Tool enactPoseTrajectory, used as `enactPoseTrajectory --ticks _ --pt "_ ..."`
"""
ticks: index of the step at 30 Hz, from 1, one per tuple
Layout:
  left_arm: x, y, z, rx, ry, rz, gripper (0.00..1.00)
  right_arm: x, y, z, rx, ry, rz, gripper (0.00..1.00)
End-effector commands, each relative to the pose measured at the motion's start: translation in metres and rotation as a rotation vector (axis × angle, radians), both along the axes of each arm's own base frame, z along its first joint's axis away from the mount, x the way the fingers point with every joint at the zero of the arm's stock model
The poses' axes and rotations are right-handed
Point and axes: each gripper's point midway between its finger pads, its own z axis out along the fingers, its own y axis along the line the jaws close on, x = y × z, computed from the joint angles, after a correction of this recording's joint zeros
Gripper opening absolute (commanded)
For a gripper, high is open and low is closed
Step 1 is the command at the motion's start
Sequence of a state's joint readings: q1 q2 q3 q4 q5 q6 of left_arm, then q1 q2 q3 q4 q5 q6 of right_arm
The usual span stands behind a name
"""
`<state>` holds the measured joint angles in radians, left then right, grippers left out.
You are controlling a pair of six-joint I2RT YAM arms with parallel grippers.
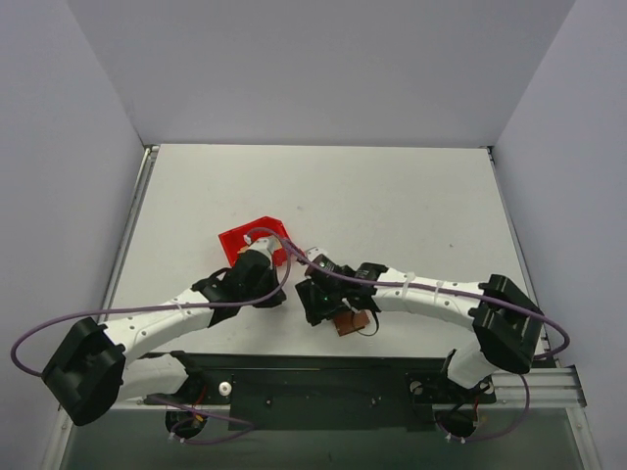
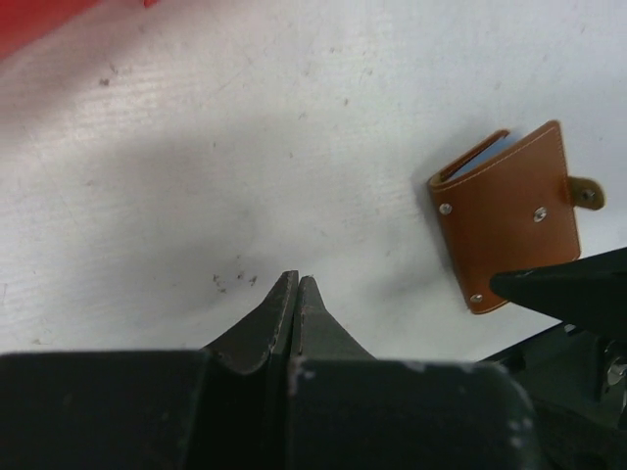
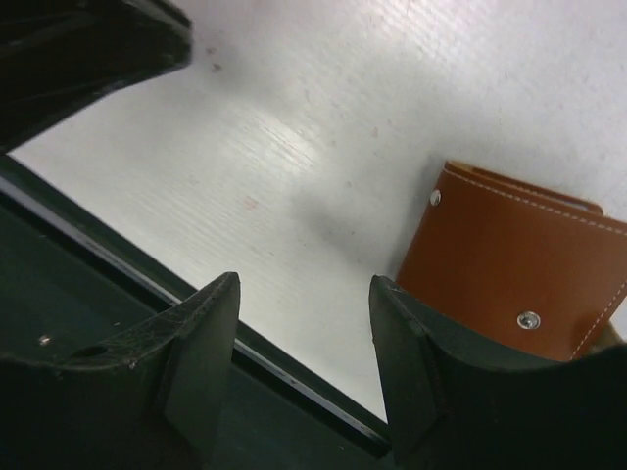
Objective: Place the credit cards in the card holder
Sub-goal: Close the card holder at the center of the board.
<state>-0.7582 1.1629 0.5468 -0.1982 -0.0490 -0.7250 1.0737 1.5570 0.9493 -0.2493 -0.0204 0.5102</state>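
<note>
The card holder (image 1: 353,321) is a brown folded wallet with snap studs, lying closed on the white table near its front edge. A light blue inner panel shows at one edge of the card holder (image 2: 509,220). My left gripper (image 2: 296,280) is shut with nothing in it, low over bare table to the wallet's left, beside the red bin; from above the left gripper (image 1: 282,282) is partly hidden. My right gripper (image 3: 304,294) is open and empty, with the card holder (image 3: 519,274) just beside its right finger. No credit cards are in view.
A red plastic bin (image 1: 257,240) sits just behind the left wrist, and the red bin (image 2: 39,15) shows as a corner. The dark front rail (image 3: 118,294) of the table runs below the right gripper's fingers. Both arms crowd the front middle of the table (image 1: 392,196).
</note>
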Motion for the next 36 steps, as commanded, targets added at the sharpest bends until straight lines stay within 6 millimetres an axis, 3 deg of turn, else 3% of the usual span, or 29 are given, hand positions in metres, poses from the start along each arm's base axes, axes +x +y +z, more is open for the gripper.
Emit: enactPoseTrajectory --ticks 1,5,9,12,15,19,30,36 --pt "0.031 -0.012 0.034 -0.027 -0.079 0.018 0.0 0.009 0.009 0.037 0.186 0.01 0.056 0.51" --pt "0.045 -0.019 0.045 -0.015 -0.115 -0.006 0.0 0.037 -0.018 0.064 0.261 -0.049 -0.046 0.52" --pt "0.059 -0.032 0.053 -0.003 -0.144 -0.042 0.0 0.064 -0.062 0.064 0.208 -0.093 -0.233 0.51" --pt "0.064 -0.042 0.052 -0.008 -0.141 -0.079 0.0 0.076 -0.098 0.053 0.195 -0.068 -0.397 0.49" --pt "0.07 -0.056 0.055 -0.032 -0.156 -0.116 0.0 0.074 -0.126 0.039 0.198 -0.035 -0.512 0.49" --pt "0.064 -0.077 0.05 -0.079 -0.131 -0.181 0.0 0.072 -0.15 0.025 0.207 0.014 -0.598 0.48" --pt "0.044 -0.144 0.039 -0.185 -0.124 -0.333 0.0 0.07 -0.16 0.019 0.206 0.024 -0.633 0.44" --pt "0.038 -0.163 0.026 -0.209 -0.098 -0.374 0.0 0.071 -0.16 0.016 0.198 0.036 -0.63 0.42"
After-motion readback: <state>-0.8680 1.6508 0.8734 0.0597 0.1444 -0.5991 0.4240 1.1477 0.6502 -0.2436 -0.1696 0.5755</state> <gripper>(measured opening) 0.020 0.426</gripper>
